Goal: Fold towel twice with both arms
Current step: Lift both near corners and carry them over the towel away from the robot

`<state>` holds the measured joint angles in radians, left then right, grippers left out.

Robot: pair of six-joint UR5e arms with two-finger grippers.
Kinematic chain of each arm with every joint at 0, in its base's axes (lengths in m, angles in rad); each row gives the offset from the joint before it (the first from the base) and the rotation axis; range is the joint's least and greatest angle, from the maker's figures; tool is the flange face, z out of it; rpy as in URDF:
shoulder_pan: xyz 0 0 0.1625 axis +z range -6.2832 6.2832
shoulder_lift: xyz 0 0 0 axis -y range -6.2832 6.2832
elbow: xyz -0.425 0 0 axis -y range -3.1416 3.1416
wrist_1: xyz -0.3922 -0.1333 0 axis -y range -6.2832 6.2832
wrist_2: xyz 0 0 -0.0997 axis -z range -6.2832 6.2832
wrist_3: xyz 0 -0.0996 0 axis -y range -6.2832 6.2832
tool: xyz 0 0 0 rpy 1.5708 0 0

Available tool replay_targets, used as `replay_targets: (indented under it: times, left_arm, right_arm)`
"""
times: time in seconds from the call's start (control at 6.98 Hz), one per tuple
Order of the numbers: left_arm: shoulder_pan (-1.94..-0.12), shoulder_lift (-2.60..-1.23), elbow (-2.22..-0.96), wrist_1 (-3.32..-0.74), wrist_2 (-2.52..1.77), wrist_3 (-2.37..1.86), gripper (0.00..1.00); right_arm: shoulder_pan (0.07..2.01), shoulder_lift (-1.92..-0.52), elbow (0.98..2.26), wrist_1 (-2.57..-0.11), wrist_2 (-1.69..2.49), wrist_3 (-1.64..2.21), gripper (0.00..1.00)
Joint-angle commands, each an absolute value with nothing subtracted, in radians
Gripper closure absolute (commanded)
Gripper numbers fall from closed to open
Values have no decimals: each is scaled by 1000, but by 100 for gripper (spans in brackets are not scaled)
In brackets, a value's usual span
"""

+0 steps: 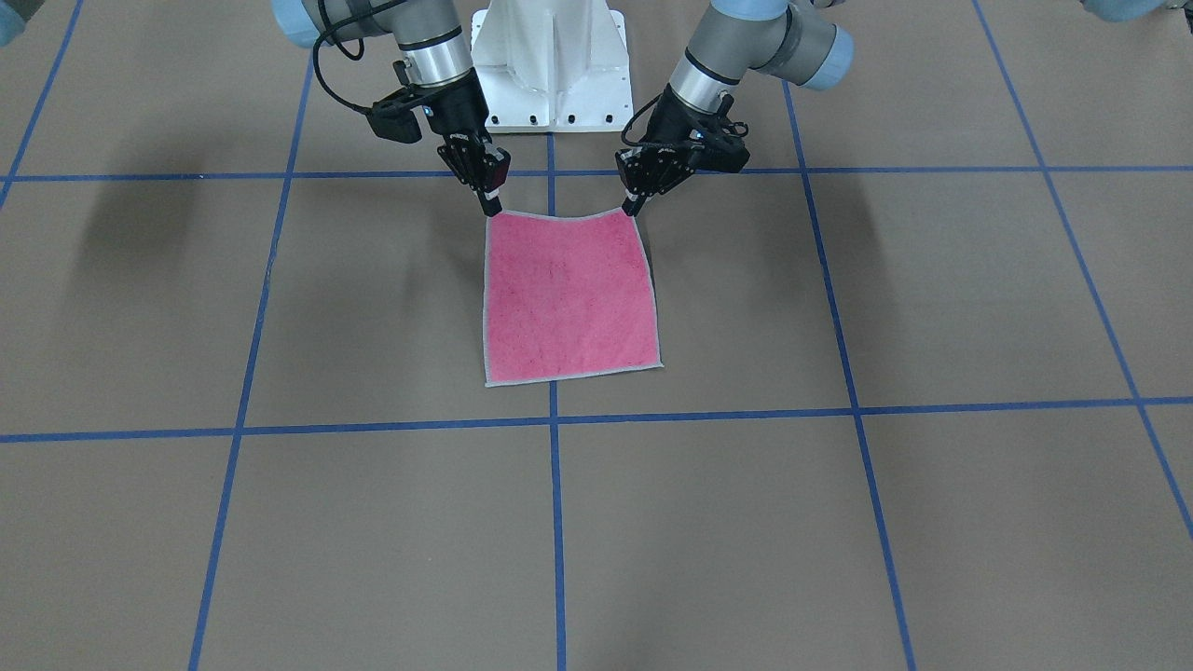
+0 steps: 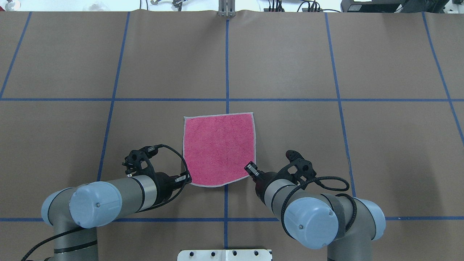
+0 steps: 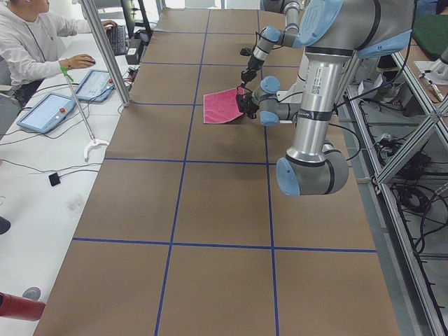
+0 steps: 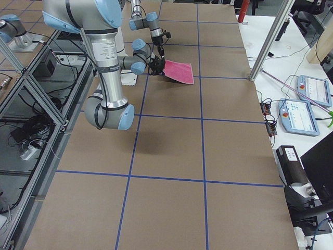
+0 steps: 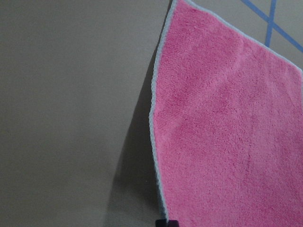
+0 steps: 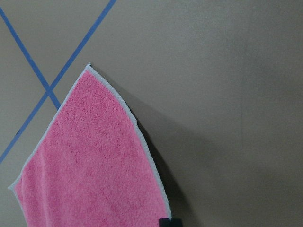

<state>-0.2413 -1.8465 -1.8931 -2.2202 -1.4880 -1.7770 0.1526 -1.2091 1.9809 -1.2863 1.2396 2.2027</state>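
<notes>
The towel (image 1: 569, 294) lies pink face up at the middle of the brown table, with its light grey border showing all round. Its edge nearest the robot is lifted a little and sags between the two held corners. My left gripper (image 1: 632, 207) is shut on one of these corners, and my right gripper (image 1: 491, 207) is shut on the other. From overhead, the left gripper (image 2: 186, 180) and right gripper (image 2: 250, 168) flank the towel's (image 2: 219, 148) near edge. Both wrist views show the towel (image 5: 227, 132) (image 6: 94, 165) raised, with shadow beneath it. The dark grey face is hidden.
The white bolted pedestal (image 1: 552, 65) stands just behind the grippers. Blue tape lines (image 1: 554, 522) grid the table (image 1: 280, 540). An operator (image 3: 28, 42) sits at a side desk with control tablets (image 3: 49, 110), beyond an aluminium post (image 3: 105, 49).
</notes>
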Motion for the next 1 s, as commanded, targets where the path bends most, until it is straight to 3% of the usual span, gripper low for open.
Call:
replay_targets:
  times: [0.0, 0.86]
  left_arm:
    - [-241, -1775, -2000, -2220, -1526, -1776, 100]
    - [-282, -1787, -2016, -2181, -1546, -1773, 100]
  right_arm:
    - [109, -1210, 2069, -1357, 1229, 2204, 100]
    - [142, -1221, 2066, -1379, 1218, 2195, 100]
